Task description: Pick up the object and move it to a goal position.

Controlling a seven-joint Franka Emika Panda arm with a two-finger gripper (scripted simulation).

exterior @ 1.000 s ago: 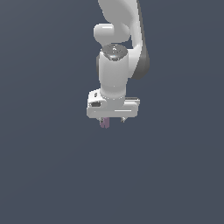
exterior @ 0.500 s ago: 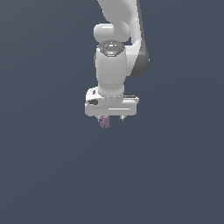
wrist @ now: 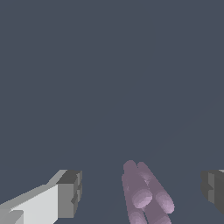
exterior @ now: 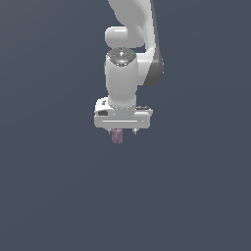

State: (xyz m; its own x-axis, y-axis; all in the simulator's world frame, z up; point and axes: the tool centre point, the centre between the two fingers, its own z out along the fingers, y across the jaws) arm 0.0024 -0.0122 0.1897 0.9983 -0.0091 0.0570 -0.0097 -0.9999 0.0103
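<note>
**Object between parted fingers**

The object (wrist: 144, 194) lies between the gripper (exterior: 122, 131) fingers (wrist: 70, 193), touching neither: your gripper is spread wide, grasping nothing. Judged from this, the pick remains undone; no goal marker shows.

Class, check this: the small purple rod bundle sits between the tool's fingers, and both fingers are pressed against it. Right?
Not quite. The purple rod bundle sits between the tool's fingers, but the wrist view shows clear gaps on both sides; neither finger touches it.
</note>
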